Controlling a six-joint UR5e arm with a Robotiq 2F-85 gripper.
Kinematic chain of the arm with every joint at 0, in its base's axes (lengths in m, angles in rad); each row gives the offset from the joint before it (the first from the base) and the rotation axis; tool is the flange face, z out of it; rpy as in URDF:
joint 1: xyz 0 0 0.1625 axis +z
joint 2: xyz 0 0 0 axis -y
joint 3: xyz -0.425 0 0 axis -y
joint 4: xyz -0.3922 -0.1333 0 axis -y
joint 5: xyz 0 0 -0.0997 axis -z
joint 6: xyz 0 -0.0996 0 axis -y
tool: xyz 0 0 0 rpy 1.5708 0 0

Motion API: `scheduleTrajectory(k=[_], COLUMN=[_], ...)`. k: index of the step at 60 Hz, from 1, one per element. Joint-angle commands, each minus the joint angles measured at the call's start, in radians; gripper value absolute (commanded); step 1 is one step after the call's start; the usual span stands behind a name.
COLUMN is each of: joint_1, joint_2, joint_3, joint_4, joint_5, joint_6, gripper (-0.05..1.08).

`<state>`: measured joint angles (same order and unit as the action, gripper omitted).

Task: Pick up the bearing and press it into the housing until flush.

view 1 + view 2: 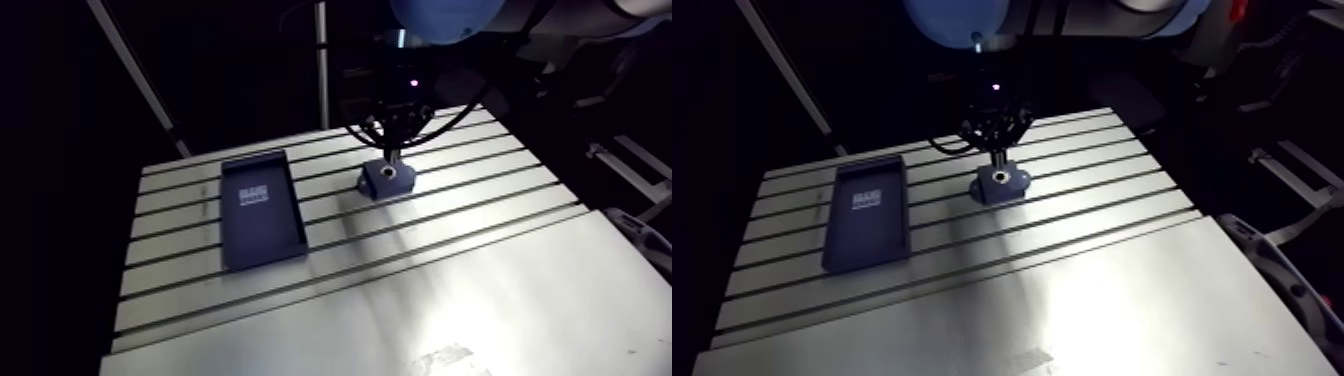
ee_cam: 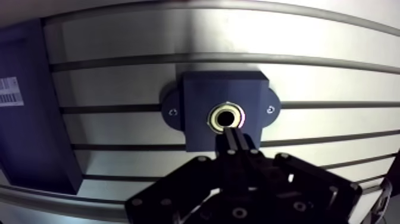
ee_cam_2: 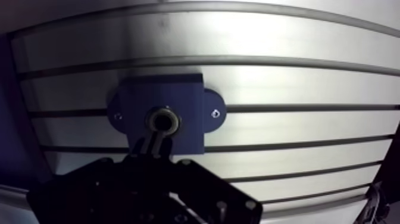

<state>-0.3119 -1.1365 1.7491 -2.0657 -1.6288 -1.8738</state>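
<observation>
Apparently, the bearing (image 2: 227,117) is seated in the bore of the housing (image 2: 196,95) on the tabletop (image 2: 333,71). The jaws are pinched together, empty, tips just at its rim. It is judged a small, hard, slick metal ring, best pushed on its outer edge rather than gripped.

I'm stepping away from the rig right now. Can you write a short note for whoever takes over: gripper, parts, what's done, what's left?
Gripper: shut, fingers together with nothing between them, tips at the rim of the bearing.
Bearing: sits in the bore of the housing, its metal ring showing around the hole.
Housing: on the table, beside the dark tray and apart from it.
Done: bearing is in the housing.
Left: check that it is flush, which these views cannot settle. Press further if needed, then lift clear.
</observation>
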Motion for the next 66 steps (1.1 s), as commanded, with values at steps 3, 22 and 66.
scheduleTrajectory(k=[3, 22, 66], joint_1=[0.002, 0.007, 0.016], joint_2=[-0.004, -0.038, -0.279], joint_3=[-0.017, -0.036, -0.099], joint_4=[0.045, 0.096, 0.368], joint_5=[-0.011, -0.012, 0.01], joint_6=[0.0, 0.003, 0.034], gripper=[0.02, 0.0, 0.0])
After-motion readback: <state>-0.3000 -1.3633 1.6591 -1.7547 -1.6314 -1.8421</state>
